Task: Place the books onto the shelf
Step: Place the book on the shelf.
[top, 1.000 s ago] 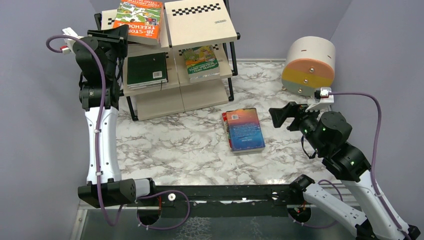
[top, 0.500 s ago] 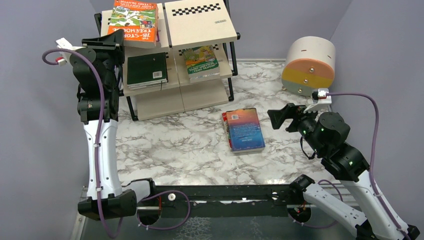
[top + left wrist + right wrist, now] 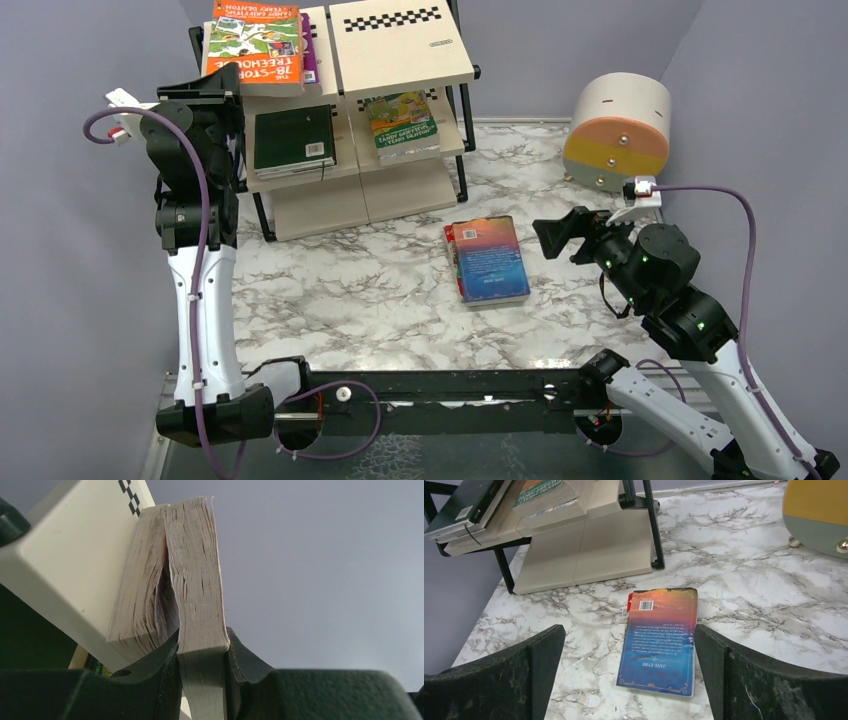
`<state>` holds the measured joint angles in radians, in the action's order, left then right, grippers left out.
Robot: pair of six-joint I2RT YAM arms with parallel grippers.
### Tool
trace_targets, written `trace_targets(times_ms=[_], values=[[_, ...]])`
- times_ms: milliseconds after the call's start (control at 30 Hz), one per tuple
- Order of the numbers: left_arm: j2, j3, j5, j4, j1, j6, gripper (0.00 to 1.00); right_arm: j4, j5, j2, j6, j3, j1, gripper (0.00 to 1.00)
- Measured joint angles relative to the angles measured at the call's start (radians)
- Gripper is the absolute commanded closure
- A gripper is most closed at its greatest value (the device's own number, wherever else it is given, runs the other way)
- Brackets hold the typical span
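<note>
Seating an orange book on the shelf's top tier while a blue and a red book wait out front.

My left pincer (image 3: 215, 85) is clamped on the page edge of the orange book (image 3: 255, 45), which lies at the left end of the shelf (image 3: 400, 50) on its top board, on top of a purple book (image 3: 311, 62). If I let go while it overhangs that end, I judge it could tip off, and pushing harder might drag the purple one along with it. A dark green book (image 3: 292, 140) and a green-and-yellow book (image 3: 402, 122) lie on the middle tier. The blue book (image 3: 487, 258) lies flat on a red one on the tabletop (image 3: 340, 280) in front of the shelf. My right pincer (image 3: 553, 232) hangs just beyond it, jaws wide apart and empty. A flat book may skid away rather than lift.
</note>
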<state>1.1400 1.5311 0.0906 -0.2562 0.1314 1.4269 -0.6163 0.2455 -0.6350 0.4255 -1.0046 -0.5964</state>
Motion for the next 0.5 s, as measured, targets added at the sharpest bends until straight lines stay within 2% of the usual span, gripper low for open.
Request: trace_targets(times_ms=[200,333,500], values=[[-0.033,-0.048,0.01,-0.001,0.0,0.004,0.99,0.006,-0.002,0.0,0.0,0.001,0.0,0.02],[-0.06,-0.082,0.01,0.0,0.0,0.007,0.81,0.011,-0.005,0.0,0.001,0.012,0.0,0.02],[-0.089,-0.114,0.01,0.002,0.0,0.017,0.51,0.011,-0.008,0.002,0.008,0.025,0.0,0.02]])
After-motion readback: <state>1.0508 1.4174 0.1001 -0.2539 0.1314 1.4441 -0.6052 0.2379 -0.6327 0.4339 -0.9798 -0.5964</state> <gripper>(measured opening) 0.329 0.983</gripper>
